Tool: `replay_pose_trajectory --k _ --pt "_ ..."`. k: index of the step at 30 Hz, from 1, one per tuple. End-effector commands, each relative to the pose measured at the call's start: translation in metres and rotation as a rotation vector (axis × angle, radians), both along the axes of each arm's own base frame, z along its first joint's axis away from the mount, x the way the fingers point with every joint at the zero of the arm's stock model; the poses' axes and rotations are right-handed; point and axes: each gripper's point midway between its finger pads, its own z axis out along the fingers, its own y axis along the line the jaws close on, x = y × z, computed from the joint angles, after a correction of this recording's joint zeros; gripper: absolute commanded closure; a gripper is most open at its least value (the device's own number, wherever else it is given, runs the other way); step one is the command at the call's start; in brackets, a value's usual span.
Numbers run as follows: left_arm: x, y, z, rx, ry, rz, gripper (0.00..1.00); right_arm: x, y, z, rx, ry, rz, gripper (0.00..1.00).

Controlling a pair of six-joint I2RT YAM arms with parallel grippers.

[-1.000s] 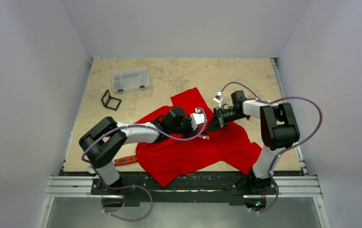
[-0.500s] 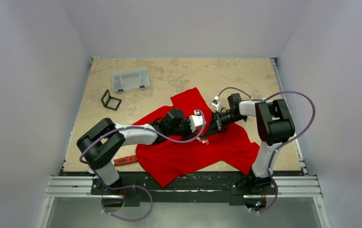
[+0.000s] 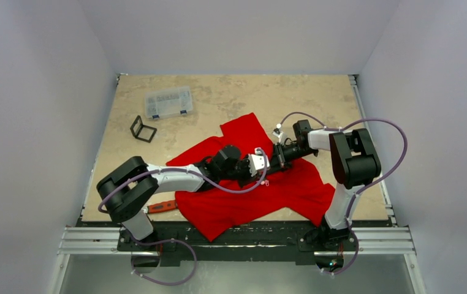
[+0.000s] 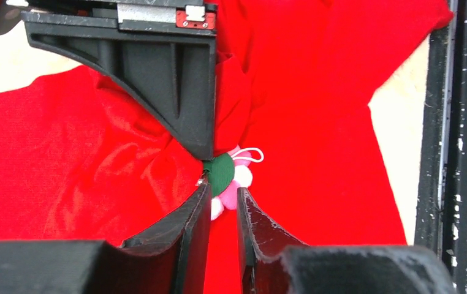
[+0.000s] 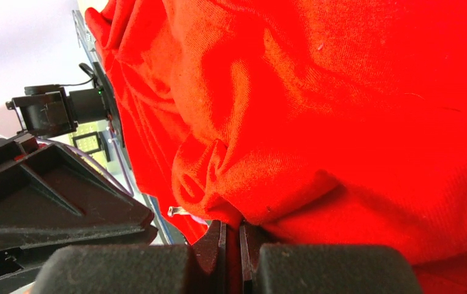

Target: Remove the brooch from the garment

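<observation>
My right tool (image 5: 230, 240) pinches the limp garment (image 5: 341, 122) while my left tool (image 4: 223, 190), narrow, brackets the light, delicate brooch (image 4: 222, 173), grip unclear; best pinched at its stiffer back.

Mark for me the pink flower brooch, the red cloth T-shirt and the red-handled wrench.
pink flower brooch (image 4: 221, 174), left wrist view, green backing disc.
red cloth T-shirt (image 3: 243, 207), top external view, near flat cloth.
red-handled wrench (image 3: 163, 206), top external view, red handle.
</observation>
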Motion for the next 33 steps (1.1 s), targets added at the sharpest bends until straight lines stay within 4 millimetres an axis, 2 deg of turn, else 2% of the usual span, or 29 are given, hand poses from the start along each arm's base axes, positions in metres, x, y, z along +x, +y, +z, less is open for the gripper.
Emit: replay_pose_trajectory --k 1,8,13,18,33 --pt "0.015 -0.011 0.015 -0.035 -0.067 0.019 0.77 0.008 -0.002 0.0 -0.034 -0.083 0.003 1.0" --pt "0.018 -0.01 0.016 -0.029 -0.16 -0.015 0.64 0.006 -0.002 0.0 -0.027 -0.085 0.014 1.0" --pt "0.018 -0.014 0.016 -0.021 -0.235 -0.082 0.66 0.004 -0.002 0.0 -0.022 -0.083 0.016 1.0" --pt "0.016 -0.017 0.011 -0.008 -0.284 -0.148 0.72 0.004 -0.002 0.002 -0.018 -0.088 0.017 1.0" --pt "0.013 -0.015 -0.009 0.043 -0.314 -0.214 0.76 0.003 -0.001 0.002 -0.013 -0.084 0.024 1.0"
